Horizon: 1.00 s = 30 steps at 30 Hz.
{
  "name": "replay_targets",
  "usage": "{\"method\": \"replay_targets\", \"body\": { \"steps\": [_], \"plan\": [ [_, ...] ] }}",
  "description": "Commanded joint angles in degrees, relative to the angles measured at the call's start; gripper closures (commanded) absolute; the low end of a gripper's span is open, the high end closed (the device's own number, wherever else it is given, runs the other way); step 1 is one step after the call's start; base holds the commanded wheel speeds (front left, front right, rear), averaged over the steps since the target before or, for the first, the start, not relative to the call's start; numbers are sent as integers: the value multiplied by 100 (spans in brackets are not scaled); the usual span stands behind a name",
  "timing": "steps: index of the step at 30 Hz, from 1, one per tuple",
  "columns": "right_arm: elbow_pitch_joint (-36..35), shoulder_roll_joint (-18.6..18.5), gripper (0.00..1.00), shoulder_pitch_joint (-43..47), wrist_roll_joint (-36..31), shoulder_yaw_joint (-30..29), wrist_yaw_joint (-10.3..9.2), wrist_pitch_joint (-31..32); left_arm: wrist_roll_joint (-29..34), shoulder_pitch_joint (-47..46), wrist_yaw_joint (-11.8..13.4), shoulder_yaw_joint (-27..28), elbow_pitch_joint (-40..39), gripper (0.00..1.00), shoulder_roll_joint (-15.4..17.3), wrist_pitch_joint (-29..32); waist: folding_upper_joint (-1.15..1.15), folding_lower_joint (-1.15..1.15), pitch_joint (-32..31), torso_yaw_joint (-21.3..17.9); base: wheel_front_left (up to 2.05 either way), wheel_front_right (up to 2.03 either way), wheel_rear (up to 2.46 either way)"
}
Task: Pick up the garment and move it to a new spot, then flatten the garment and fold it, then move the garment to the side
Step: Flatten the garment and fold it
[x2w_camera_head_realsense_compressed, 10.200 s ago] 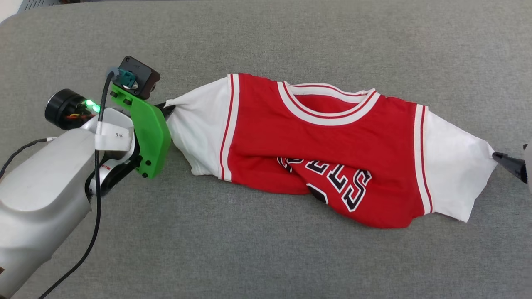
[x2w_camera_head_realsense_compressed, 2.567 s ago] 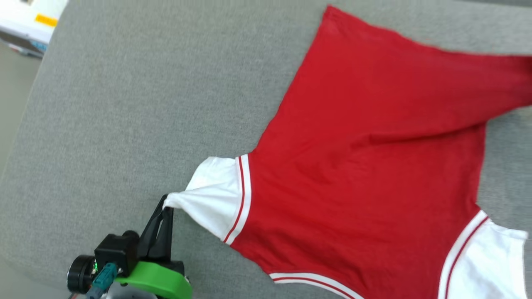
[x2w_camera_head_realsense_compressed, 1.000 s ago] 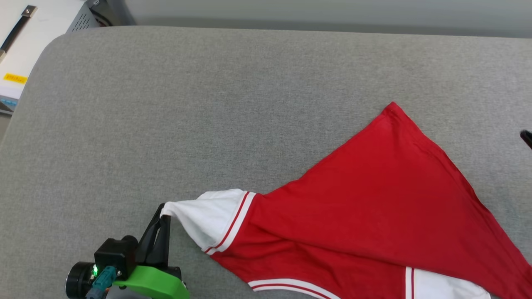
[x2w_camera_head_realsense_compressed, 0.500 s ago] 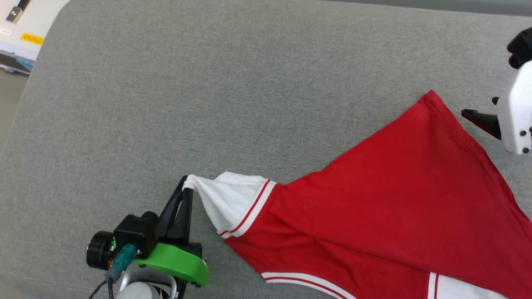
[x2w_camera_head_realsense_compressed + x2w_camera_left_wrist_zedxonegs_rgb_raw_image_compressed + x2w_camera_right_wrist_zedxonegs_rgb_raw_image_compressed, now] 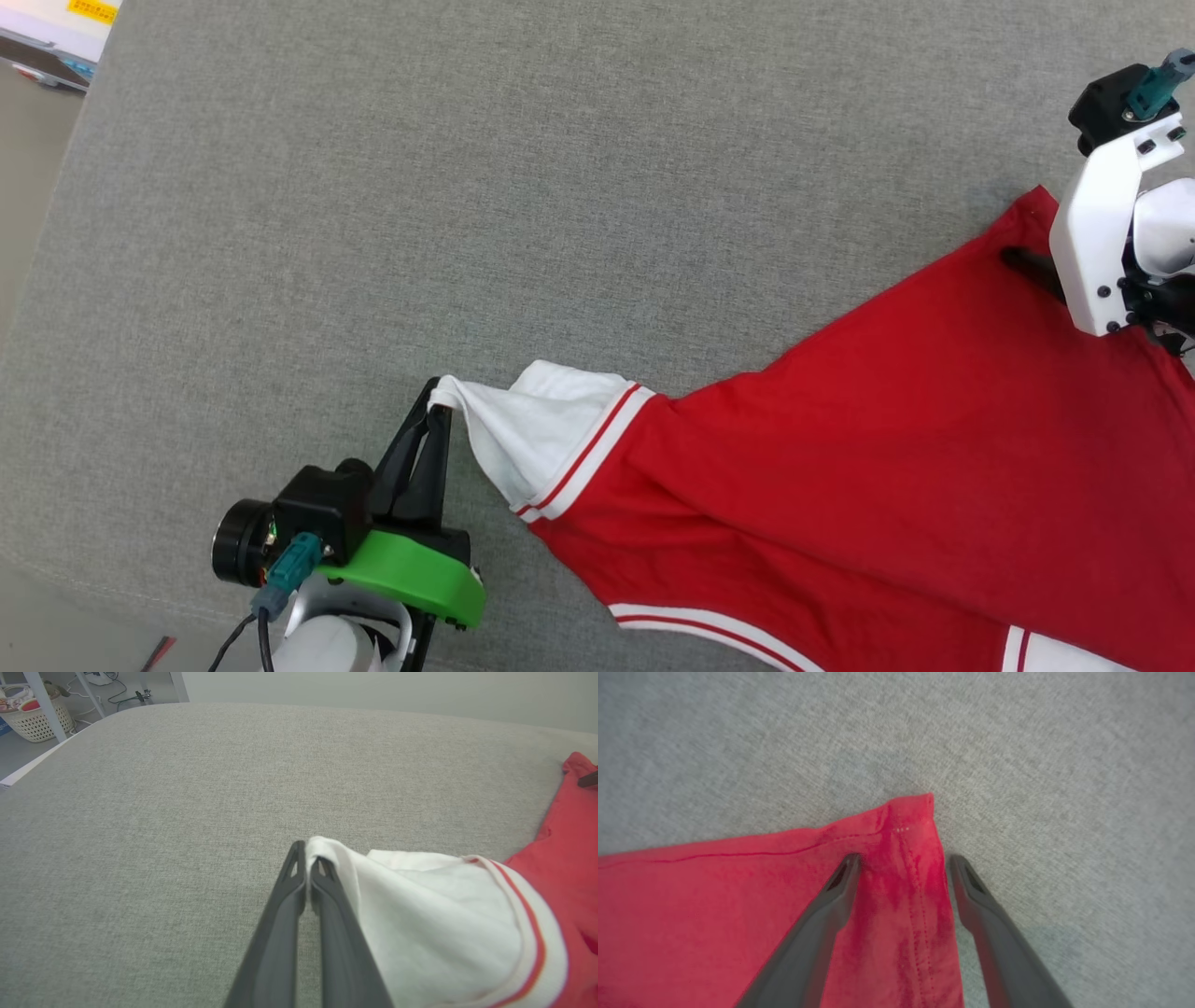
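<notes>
Head view: pinching white sleeve (image 5: 541, 420) tip of red jersey (image 5: 840, 467) with left gripper (image 5: 437, 403), jaws closed on the cloth. Straddling hem corner (image 5: 915, 812) with right gripper (image 5: 903, 858), jaws wide, gripping nothing yet. Jersey lying back-up, half-spread on grey cushion (image 5: 467, 187). Likely mid-flattening; folding and moving aside pending.

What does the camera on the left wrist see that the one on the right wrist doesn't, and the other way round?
Left wrist view: the left gripper shut on the tip of the white sleeve, and a pale basket on the floor beyond. Right wrist view: the right gripper open, one finger over the red hem corner, the other just past its edge. Shared: the red garment lying on the grey cushioned surface.
</notes>
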Motion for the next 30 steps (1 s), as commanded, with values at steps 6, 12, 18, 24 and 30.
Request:
{"method": "replay_targets", "body": {
  "steps": [6,12,18,24,30],
  "plan": [
    [360,-47,100,166,443,573,-1,-341,50,-123,-65,50,124,100,-69,-42,0,0,-75,-56,0,0,0],
    [153,-191,100,-139,578,693,-1,-1640,28,-84,-154,120,109,100,-15,-47,0,0,-459,-211,0,0,0],
    [-206,-535,100,-146,855,757,-1,-2692,175,-202,-160,238,-106,100,311,-6,0,0,-991,-380,0,0,0],
    [-832,-863,100,33,1063,595,-1,-3423,291,-790,-239,375,-384,100,522,109,0,0,-1401,-564,0,0,0],
    [-1347,-1014,100,92,1017,137,-1,-3912,416,-1684,-356,510,-741,100,722,431,0,0,-1626,-792,0,0,0]
  ]
}}
